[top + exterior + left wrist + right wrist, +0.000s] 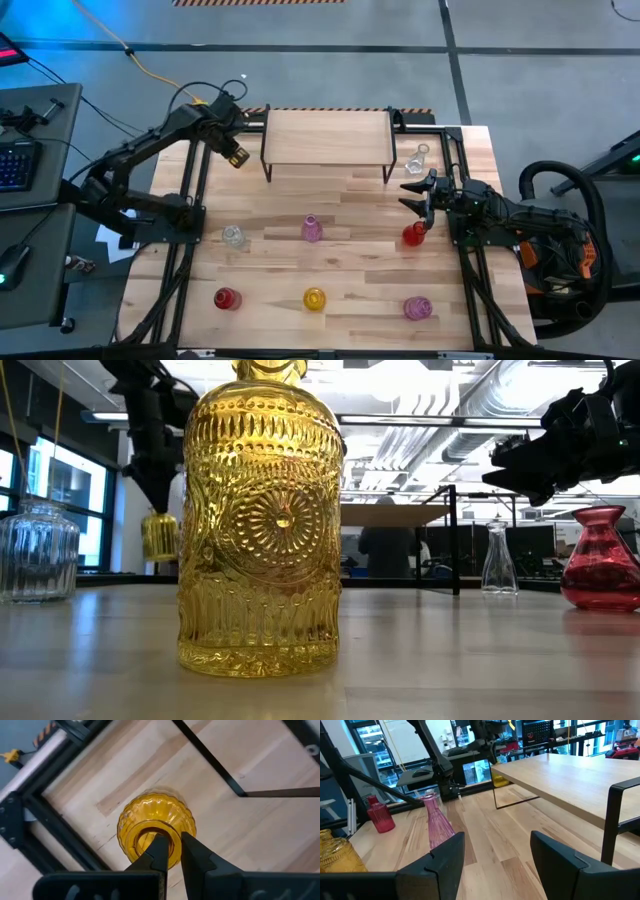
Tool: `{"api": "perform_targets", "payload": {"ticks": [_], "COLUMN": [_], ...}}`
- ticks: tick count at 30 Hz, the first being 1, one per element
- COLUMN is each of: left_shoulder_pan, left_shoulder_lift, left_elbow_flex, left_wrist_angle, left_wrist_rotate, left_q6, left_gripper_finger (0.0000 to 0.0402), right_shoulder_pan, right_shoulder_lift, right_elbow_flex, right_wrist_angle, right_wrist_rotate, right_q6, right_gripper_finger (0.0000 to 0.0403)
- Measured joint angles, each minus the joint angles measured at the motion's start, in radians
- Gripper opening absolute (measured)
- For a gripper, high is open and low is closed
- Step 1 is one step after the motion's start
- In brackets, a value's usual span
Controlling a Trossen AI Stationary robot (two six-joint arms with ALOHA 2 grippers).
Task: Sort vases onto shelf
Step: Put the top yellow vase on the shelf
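At the table's (350, 290) near edge stand a red vase (227, 298), a yellow vase (314, 299) and a pink vase (417, 308), with a clear vase (234, 236), another pink vase (311, 229) and another red vase (415, 235) behind. The right claw (413, 201) hangs wide just above that red one. Farther back the shelf (327, 137) is bare (a clear vase (417, 158) stands beside its right legs); the left wrist view shows the left claw (170, 851) pinching the second yellow vase's (156, 830) rim, lifted off the table by the shelf's left legs.

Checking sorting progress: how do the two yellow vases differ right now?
The held yellow vase hangs off the table by its rim from the shut left gripper, beside the shelf; the front yellow vase stands free on the table. Both are ribbed yellow glass, and neither is on the shelf.
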Motion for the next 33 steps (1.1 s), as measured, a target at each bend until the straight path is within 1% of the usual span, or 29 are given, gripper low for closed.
{"api": "perform_targets", "payload": {"ticks": [4, 8, 15, 20, 28, 33], "left_shoulder_pan": [0.000, 0.000, 0.000, 0.000, -0.009, -0.032], "left_shoulder_lift": [-0.038, -0.039, -0.012, 0.024, 0.122, 0.168], "left_elbow_flex": [0.019, 0.097, 0.243, 0.331, 0.482, 0.576], "left_wrist_angle": [-0.046, -0.124, -0.196, -0.232, -0.309, -0.331], "left_wrist_rotate": [-0.002, -0.014, -0.049, -0.049, -0.050, -0.073], "left_q6": [-0.005, -0.005, -0.003, 0.005, 0.016, 0.024], "left_gripper_finger": [0.0015, 0.0015, 0.0016, 0.0017, 0.0018, 0.0018], "right_shoulder_pan": [0.000, 0.000, 0.000, 0.000, 0.000, 0.000], "right_shoulder_lift": [0.000, 0.000, 0.000, 0.000, 0.000, 0.000], "right_elbow_flex": [0.000, 0.000, 0.000, 0.000, 0.000, 0.000], "right_wrist_angle": [0.000, 0.000, 0.000, 0.000, 0.000, 0.000], "right_wrist_rotate": [0.000, 0.000, 0.000, 0.000, 0.000, 0.000], "right_q6": [0.000, 0.000, 0.000, 0.000, 0.000, 0.000], "right_gripper_finger": [0.0209, 0.0209, 0.0209, 0.0209, 0.0209, 0.0209]}}
